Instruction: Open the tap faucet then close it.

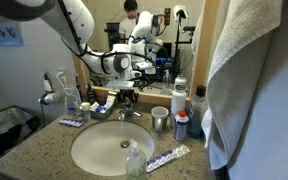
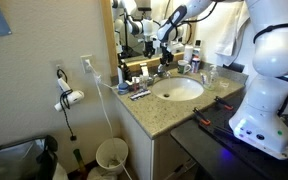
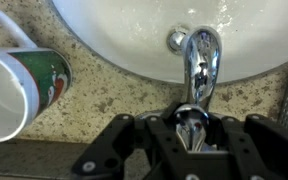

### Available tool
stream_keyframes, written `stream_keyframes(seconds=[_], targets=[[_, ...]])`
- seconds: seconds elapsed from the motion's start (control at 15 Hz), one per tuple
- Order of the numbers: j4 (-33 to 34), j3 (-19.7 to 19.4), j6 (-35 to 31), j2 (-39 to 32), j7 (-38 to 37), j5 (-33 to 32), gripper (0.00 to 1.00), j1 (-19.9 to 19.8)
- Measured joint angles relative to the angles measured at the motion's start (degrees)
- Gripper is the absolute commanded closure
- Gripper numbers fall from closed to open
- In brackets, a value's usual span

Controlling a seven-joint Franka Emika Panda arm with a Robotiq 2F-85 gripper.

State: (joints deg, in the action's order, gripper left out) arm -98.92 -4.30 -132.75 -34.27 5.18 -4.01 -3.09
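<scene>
The tap faucet (image 3: 201, 58) is shiny chrome, with its curved spout reaching over the white basin (image 3: 114, 35). In the wrist view its lever handle (image 3: 191, 125) sits between my gripper's black fingers (image 3: 191, 138), which press close on both sides of it. In both exterior views the gripper (image 1: 127, 98) (image 2: 164, 66) hangs straight down over the faucet (image 1: 128, 112) (image 2: 165, 74) at the back of the sink. The faucet is mostly hidden by the gripper there. I see no water running.
A green and white mug (image 3: 19, 90) lies beside the basin. A mesh basket (image 1: 160, 120), bottles (image 1: 181, 124), a toothpaste tube (image 1: 169, 157) and a clear bottle (image 1: 134, 160) stand on the granite counter. A towel (image 1: 254, 80) hangs close by, with a mirror behind and a bin (image 2: 111, 155) on the floor.
</scene>
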Motion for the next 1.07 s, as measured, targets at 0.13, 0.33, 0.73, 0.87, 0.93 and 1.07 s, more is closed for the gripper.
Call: stream_keyframes(seconds=[0.13, 0.33, 0.73, 0.87, 0.93, 1.07], targets=[[0.0, 0.0, 0.0, 0.0, 0.0, -0.7, 0.98, 0.2], [0.0, 0.0, 1.2, 0.0, 0.1, -2.8, 0.98, 0.6], [0.0, 0.1, 5.6, -0.1, 0.5, -6.6, 0.98, 0.9], [0.0, 0.1, 5.6, -0.2, 0.5, -7.1, 0.98, 1.1], [0.0, 0.1, 5.5, -0.2, 0.5, -7.2, 0.98, 1.3], [0.0, 0.1, 5.3, -0.2, 0.5, -7.3, 0.98, 1.4]])
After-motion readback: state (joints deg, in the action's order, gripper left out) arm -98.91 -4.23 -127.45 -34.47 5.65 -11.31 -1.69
